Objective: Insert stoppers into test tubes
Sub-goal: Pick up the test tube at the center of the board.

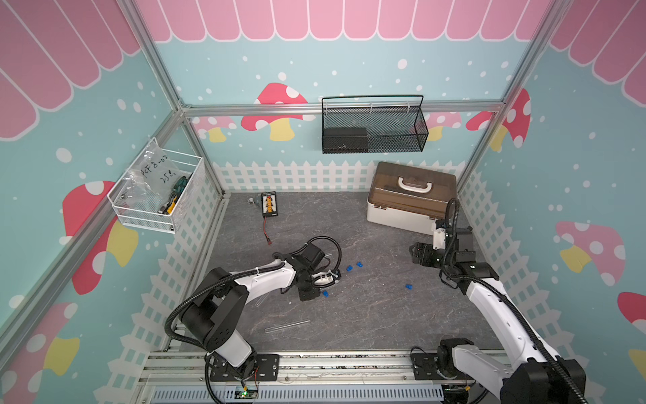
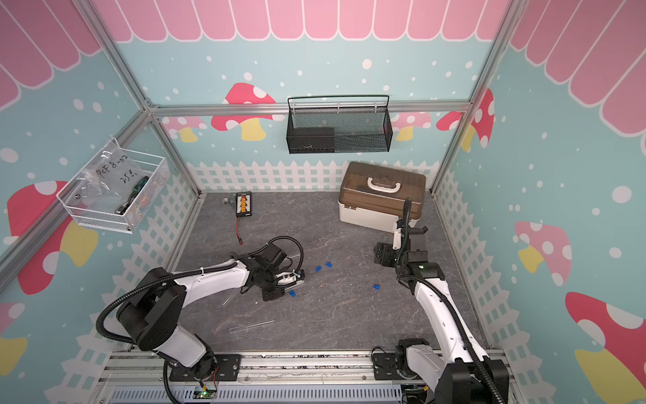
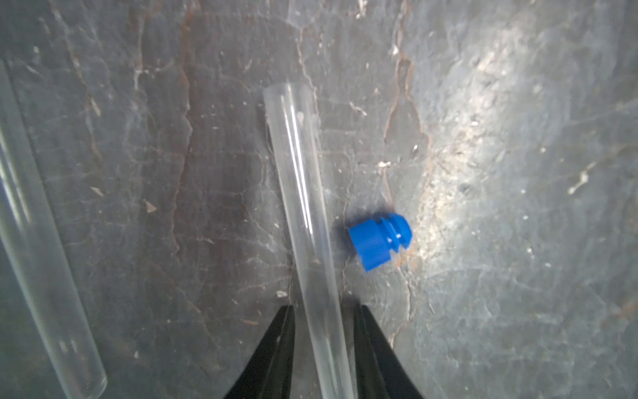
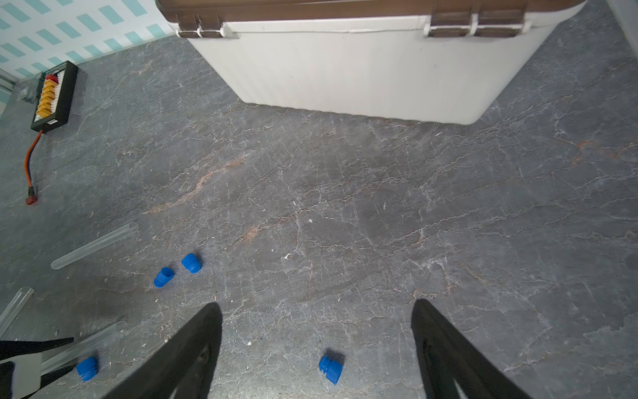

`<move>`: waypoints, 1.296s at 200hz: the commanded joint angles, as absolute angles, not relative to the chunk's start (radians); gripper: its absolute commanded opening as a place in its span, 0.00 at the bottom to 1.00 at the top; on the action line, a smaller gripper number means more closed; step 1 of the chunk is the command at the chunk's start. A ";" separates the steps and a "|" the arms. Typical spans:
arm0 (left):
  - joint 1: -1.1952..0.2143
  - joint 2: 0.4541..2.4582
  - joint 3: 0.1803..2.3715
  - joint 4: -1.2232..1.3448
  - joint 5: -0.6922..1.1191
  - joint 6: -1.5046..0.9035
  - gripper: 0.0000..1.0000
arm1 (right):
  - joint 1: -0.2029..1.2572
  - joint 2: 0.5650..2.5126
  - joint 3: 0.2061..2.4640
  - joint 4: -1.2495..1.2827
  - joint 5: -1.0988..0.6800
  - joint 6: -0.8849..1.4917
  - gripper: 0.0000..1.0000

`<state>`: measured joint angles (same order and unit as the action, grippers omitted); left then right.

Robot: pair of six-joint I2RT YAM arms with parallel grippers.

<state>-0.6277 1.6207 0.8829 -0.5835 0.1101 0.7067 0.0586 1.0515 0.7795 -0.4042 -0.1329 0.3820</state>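
Observation:
My left gripper (image 3: 322, 307) is low over the mat, its jaws open and close on either side of a clear test tube (image 3: 303, 207), with thin gaps showing. A blue stopper (image 3: 378, 241) lies just beside that tube, and a second tube (image 3: 34, 259) lies off to one side. In both top views two stoppers (image 1: 349, 268) (image 1: 359, 264) lie mid-mat, and a third (image 1: 408, 286) further right. Another tube (image 1: 286, 326) lies near the front. My right gripper (image 4: 316, 304) hangs wide open above the mat, empty, with a stopper (image 4: 331, 369) on the mat below it.
A white box with a brown lid (image 1: 409, 206) stands at the back right, close behind my right arm. A black connector board (image 1: 269, 204) with a red lead lies at the back left. Wire baskets (image 1: 374, 126) (image 1: 157, 196) hang on the walls.

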 commanded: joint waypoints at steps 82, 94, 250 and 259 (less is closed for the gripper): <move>-0.601 1.674 0.922 -0.629 0.127 0.704 0.22 | 0.058 1.057 0.774 -0.410 -0.147 0.373 0.85; -0.600 1.675 0.922 -0.630 0.125 0.704 0.20 | 0.057 1.058 0.773 -0.408 -0.144 0.374 0.85; -0.557 1.369 0.725 -0.269 0.217 0.723 0.09 | 0.203 1.235 0.890 -0.488 -0.401 0.465 0.79; -0.557 1.344 0.700 -0.221 0.242 0.729 0.09 | 0.237 1.251 0.898 -0.486 -0.429 0.481 0.78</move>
<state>-0.5625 1.4010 0.7578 -0.3779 0.1547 0.7071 0.1692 1.2186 0.8597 -0.4610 -0.3111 0.4309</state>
